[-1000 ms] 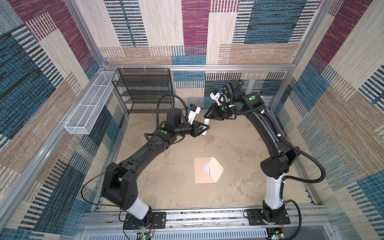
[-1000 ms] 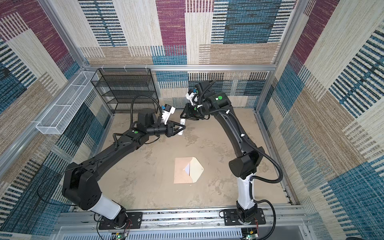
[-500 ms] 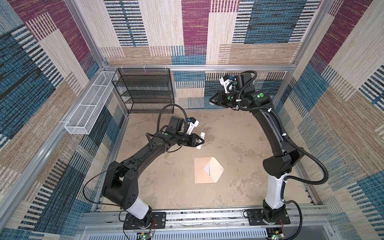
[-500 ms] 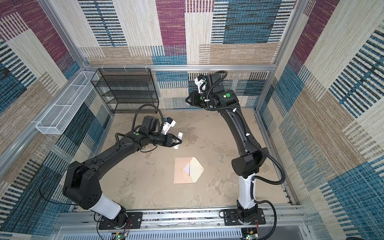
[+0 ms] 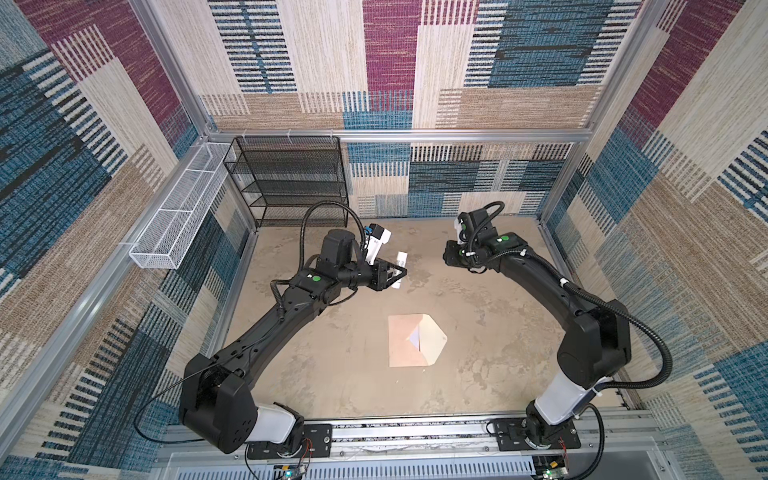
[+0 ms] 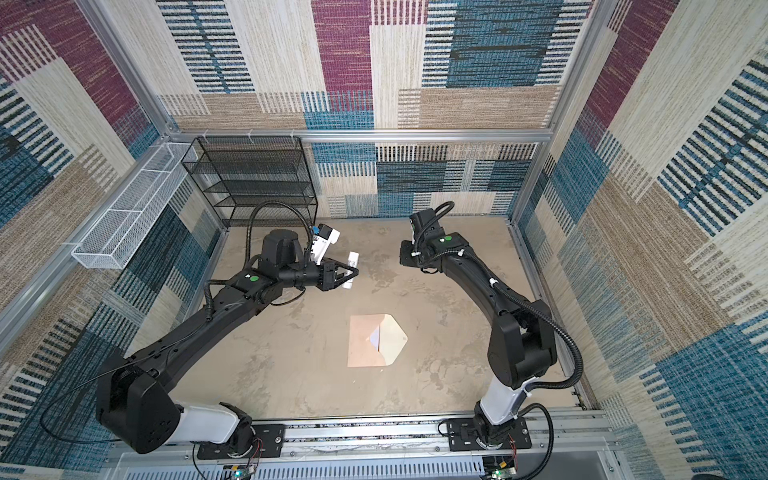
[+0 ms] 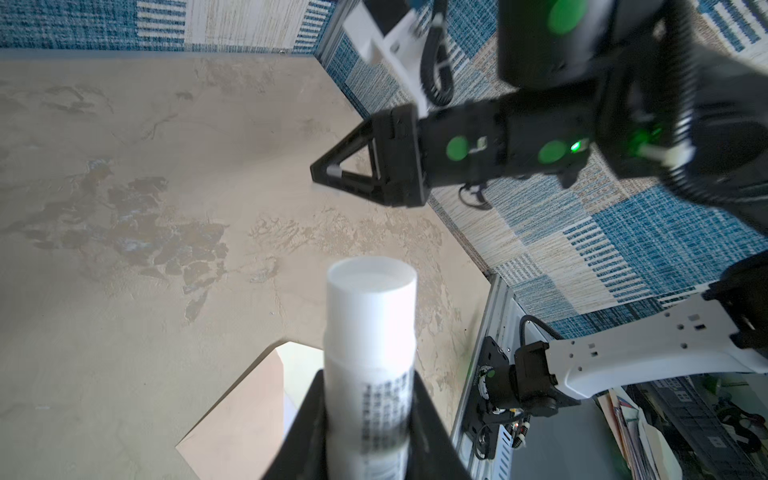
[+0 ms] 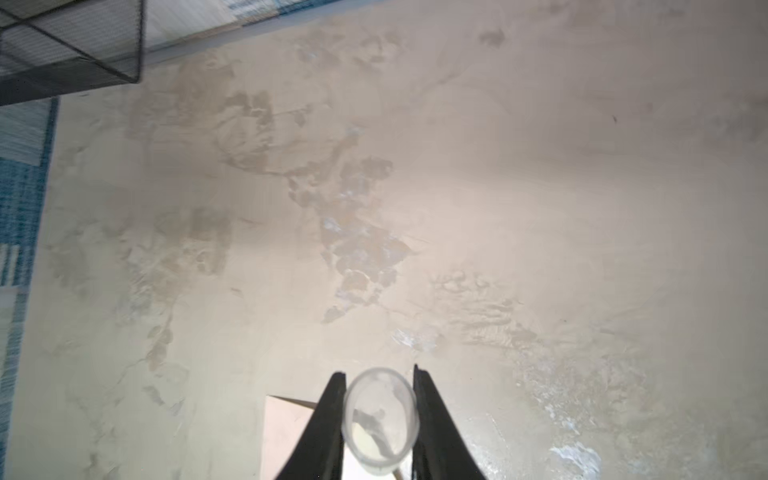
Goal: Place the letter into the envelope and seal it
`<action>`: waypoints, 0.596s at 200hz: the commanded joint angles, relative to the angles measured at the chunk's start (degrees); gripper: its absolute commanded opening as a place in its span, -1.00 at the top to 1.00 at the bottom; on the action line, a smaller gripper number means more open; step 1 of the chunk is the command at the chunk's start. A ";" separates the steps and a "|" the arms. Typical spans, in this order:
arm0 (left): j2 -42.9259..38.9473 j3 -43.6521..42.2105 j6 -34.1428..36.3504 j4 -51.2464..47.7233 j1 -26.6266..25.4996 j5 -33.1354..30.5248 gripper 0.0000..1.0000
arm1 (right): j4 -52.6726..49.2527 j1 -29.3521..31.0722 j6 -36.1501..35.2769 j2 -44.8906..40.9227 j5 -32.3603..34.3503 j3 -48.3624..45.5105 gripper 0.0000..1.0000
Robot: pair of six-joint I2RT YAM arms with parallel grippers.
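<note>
**A:** What is the setting?

**B:** A boxed-in cell with woven patchwork walls (image 5: 390, 62) in blue, maroon and cream, over a mottled beige tabletop (image 5: 332, 374). A black mesh shelf (image 5: 291, 178) stands at the far edge. Two black robot arms reach in from the near edge.

**A:** Where is the envelope?

**B:** The envelope (image 5: 405, 345) lies flat near the middle of the table, well apart from both grippers. Its pointed flap (image 5: 434, 338) is folded open, cream lining up, with the tip toward the right arm's side.

**A:** And the letter?

**B:** No pink card lies loose on the table. A small white wedge shows at the envelope's mouth. It is most likely the plain face of the letter (image 5: 414, 338), so I judge the insertion done.

**A:** What are the grippers holding?

**B:** The left gripper (image 5: 395, 276) is clamped around a white tube (image 7: 370, 324) with printed text, raised above the table beyond the envelope. The right gripper (image 8: 377, 372) pinches a small clear cap (image 8: 380, 424) and faces the left one across a gap. It looks like an uncapped glue stick.

**A:** What is left?

**B:** The sealing — glue along the flap, then folding it down and pressing. Neither shows as begun, since the flap lies wide open.
</note>
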 commanded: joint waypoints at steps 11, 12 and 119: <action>-2.90 -2.76 2.10 6.52 0.00 -1.83 1.00 | 13.37 -0.16 5.67 -2.42 9.86 -11.24 1.00; -3.10 -2.87 2.10 6.65 0.00 -1.93 1.00 | 13.55 -0.16 5.77 -2.44 10.06 -11.55 1.00; -9.45 -5.15 3.15 6.57 0.00 -7.70 1.00 | 20.47 -0.42 13.15 1.31 18.63 -25.60 0.97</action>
